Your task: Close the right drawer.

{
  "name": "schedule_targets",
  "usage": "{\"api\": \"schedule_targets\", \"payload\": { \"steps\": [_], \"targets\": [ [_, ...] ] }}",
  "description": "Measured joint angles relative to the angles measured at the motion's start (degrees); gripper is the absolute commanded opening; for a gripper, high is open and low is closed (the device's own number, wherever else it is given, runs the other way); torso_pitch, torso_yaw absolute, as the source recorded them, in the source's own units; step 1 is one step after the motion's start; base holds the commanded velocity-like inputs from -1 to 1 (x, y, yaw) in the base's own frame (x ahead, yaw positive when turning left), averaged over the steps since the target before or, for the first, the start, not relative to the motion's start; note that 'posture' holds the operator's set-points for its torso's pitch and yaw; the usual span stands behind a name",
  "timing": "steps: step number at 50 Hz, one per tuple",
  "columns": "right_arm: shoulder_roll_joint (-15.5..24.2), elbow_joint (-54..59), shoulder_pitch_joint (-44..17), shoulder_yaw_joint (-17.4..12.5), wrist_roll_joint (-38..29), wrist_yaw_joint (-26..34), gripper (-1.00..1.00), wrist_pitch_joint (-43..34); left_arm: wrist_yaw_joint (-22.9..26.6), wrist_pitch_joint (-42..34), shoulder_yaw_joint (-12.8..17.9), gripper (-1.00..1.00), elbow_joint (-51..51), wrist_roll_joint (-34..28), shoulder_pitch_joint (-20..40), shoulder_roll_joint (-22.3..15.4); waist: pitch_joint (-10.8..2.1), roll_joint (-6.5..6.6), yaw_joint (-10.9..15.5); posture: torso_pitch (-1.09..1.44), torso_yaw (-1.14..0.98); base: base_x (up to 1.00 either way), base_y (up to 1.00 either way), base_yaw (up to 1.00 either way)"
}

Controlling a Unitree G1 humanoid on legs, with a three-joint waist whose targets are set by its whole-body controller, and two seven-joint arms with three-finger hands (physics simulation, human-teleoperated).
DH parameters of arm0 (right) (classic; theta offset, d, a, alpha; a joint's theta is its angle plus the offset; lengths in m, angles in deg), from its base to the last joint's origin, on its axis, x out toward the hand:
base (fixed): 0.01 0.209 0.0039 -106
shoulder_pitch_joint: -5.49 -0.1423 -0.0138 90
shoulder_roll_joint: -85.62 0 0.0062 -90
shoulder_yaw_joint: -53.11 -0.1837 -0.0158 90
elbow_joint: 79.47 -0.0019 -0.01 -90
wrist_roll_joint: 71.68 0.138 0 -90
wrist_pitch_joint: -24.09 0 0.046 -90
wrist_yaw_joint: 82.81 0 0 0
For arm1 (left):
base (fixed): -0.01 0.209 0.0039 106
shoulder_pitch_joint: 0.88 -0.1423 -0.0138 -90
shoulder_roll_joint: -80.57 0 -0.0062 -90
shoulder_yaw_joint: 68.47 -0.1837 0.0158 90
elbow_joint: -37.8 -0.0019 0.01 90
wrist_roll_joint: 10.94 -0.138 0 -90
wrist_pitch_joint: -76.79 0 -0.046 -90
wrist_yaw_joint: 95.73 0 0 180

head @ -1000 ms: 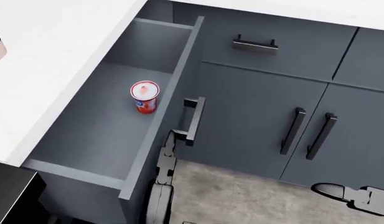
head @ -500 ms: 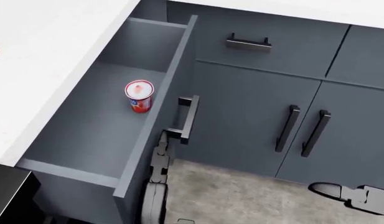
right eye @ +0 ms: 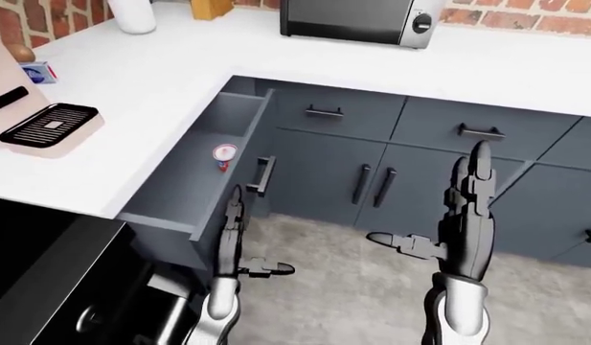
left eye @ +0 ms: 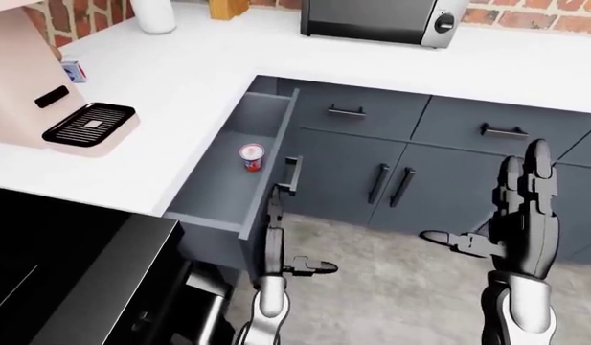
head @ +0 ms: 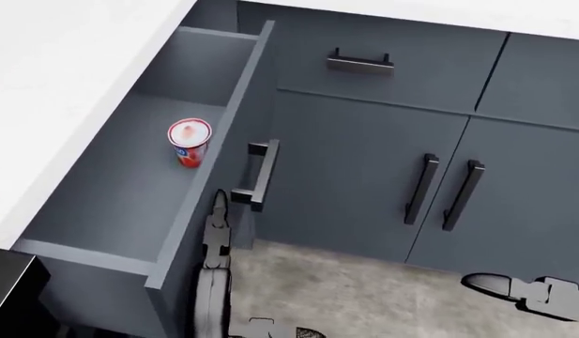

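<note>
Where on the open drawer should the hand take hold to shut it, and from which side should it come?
Use the black bar handle on the open drawer front. It stands proud and vertical in the head view, so the left hand, open just below it, could come from the view's right and push left.

I see the dark grey drawer (head: 129,190) with a flat slab front standing pulled far out from under the white surface (left eye: 209,93), at the corner where the cabinet runs meet. Its front panel runs down the head view from upper right to lower left, and a black bar handle (head: 258,174) sits on the outer face of that panel, about halfway along. The interior is plain grey and open to view. One small red-and-white cup (head: 189,142) stands upright inside, near the front panel.
</note>
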Motion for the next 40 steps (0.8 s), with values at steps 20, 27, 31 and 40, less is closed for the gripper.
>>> {"api": "schedule_targets", "payload": {
  "steps": [20, 27, 31, 40],
  "targets": [
    [0.04, 1.22, -0.15, 0.41, -0.17, 0.19, 1.00, 0.94, -2.10, 0.99, 2.99, 1.00, -1.88, 2.12, 1.77, -1.40, -0.18, 0.26, 0.02, 0.00, 0.00, 0.00, 0.00, 0.00],
    [-0.01, 0.62, 0.07, 0.40, -0.25, 0.19, 1.00, 0.51, -5.39, 0.53, 4.47, 1.00, -3.37, 2.84, 3.37, -1.57, -0.25, 0.28, -0.22, 0.00, 0.00, 0.00, 0.00, 0.00],
    [0.07, 0.51, -0.04, 0.17, -0.25, 0.12, 1.00, 0.24, -6.24, 0.60, 4.98, 1.00, -3.78, 3.51, 3.76, -1.81, -0.34, 0.38, -0.22, 0.00, 0.00, 0.00, 0.00, 0.00],
    [0.24, 2.02, -0.38, 0.33, -0.17, 0.40, 1.00, 1.07, -7.52, 1.89, 5.37, 1.00, -5.39, 3.98, 4.40, -2.13, -0.50, 0.46, -0.02, 0.00, 0.00, 0.00, 0.00, 0.00]
  ]
}}
